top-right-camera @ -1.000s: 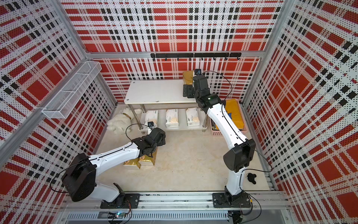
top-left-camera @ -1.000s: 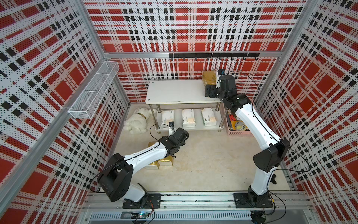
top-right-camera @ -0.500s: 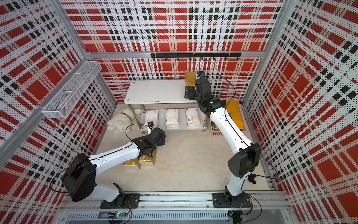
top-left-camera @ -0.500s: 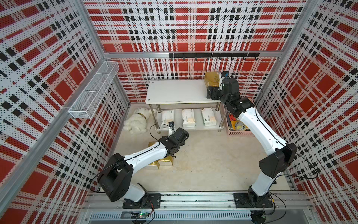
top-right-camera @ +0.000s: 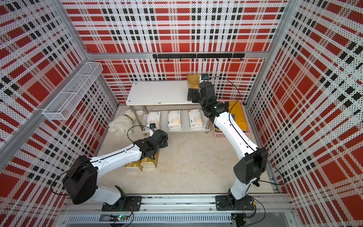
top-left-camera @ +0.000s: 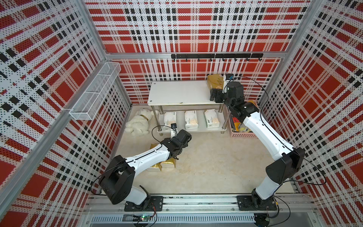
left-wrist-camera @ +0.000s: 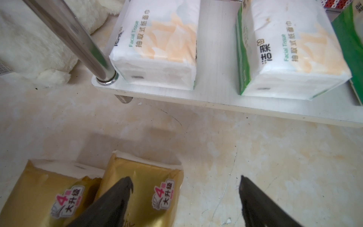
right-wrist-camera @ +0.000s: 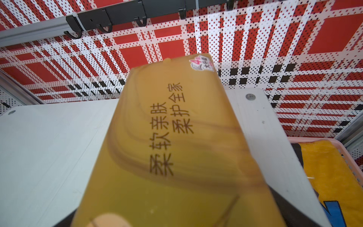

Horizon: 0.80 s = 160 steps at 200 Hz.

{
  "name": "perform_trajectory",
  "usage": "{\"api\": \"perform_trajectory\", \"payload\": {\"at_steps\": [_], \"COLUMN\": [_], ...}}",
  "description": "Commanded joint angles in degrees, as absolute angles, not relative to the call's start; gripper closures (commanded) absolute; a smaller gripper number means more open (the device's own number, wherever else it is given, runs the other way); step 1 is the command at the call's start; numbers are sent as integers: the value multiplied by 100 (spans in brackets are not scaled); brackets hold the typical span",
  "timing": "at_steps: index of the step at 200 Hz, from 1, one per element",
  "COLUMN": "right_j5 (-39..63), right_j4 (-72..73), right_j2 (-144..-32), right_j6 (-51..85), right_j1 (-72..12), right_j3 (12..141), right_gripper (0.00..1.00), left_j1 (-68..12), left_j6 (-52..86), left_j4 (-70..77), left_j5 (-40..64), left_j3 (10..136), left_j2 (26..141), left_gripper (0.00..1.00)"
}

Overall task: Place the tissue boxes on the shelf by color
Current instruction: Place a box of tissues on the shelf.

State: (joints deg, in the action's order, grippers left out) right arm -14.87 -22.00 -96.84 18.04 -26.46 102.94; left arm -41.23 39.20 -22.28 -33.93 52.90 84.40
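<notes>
The shelf (top-left-camera: 180, 92) stands at the back wall. Three white tissue boxes lie on its lower board (left-wrist-camera: 216, 98): left (top-left-camera: 170, 118), middle (top-left-camera: 191, 119) and right (top-left-camera: 211, 118). A gold tissue box (top-left-camera: 215, 82) lies on the right end of the top board. My right gripper (top-left-camera: 214, 95) is at its near end; in the right wrist view the pack (right-wrist-camera: 176, 147) fills the space between the jaws. Two gold tissue boxes (left-wrist-camera: 145, 188) (left-wrist-camera: 45, 192) lie side by side on the floor. My left gripper (left-wrist-camera: 184, 177) hangs open over them, holding nothing.
A white plush toy (top-left-camera: 139, 122) lies left of the shelf, by a chrome leg (left-wrist-camera: 78, 43). A pink crate (top-left-camera: 242, 129) with yellow contents stands right of the shelf. A wire mesh basket (top-left-camera: 94, 92) hangs on the left wall, and a black hook rail (top-left-camera: 216, 56) on the back wall.
The right arm's elbow has swung out to the right and lower, while its wrist stays at the shelf's right end by the gold pack. The left arm has not moved.
</notes>
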Motion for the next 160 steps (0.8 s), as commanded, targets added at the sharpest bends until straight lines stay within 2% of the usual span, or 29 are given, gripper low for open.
{"api": "perform_trajectory", "payload": {"at_steps": [1, 160], "right_j5": [-1658, -2011], "right_j4": [-2057, -1480], "right_j2": [-9405, -9027], "right_j6": [1726, 1556], "right_j1": [-2752, -2883], "right_j3": [10259, 9781], "right_gripper": [0, 0], "left_j1": [-4179, -4201], "left_j6": [3973, 3966], "left_j4": [-2257, -2227], "left_j5": [-3490, -3481], "left_j3": [5338, 5346], "left_j2": [8506, 8575], "left_gripper": [10, 10]}}
